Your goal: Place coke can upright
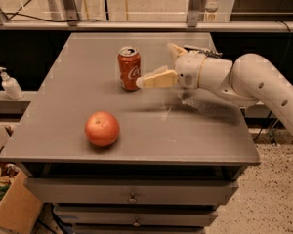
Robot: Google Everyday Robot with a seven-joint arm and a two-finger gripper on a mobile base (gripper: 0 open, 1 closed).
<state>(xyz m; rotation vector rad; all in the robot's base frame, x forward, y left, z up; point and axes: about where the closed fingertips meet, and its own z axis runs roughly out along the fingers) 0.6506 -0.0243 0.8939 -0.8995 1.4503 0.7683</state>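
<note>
The coke can (129, 68) is red with white script and a silver top. It stands upright on the grey table (151, 130), at the back middle. My gripper (164, 65) is just right of the can, a little above the tabletop, and is open and empty. Its near finger (157, 80) points toward the can's lower right side and looks close to it; I cannot tell if they touch. Its far finger (176, 49) is clear of the can. The white arm (254, 82) comes in from the right.
A round orange-red apple (102, 128) sits at the front left of the table. A dark bag (204, 48) is mostly hidden behind the gripper's wrist. A soap dispenser (10, 84) stands on a ledge to the left. A cardboard box (14, 209) is on the floor at lower left.
</note>
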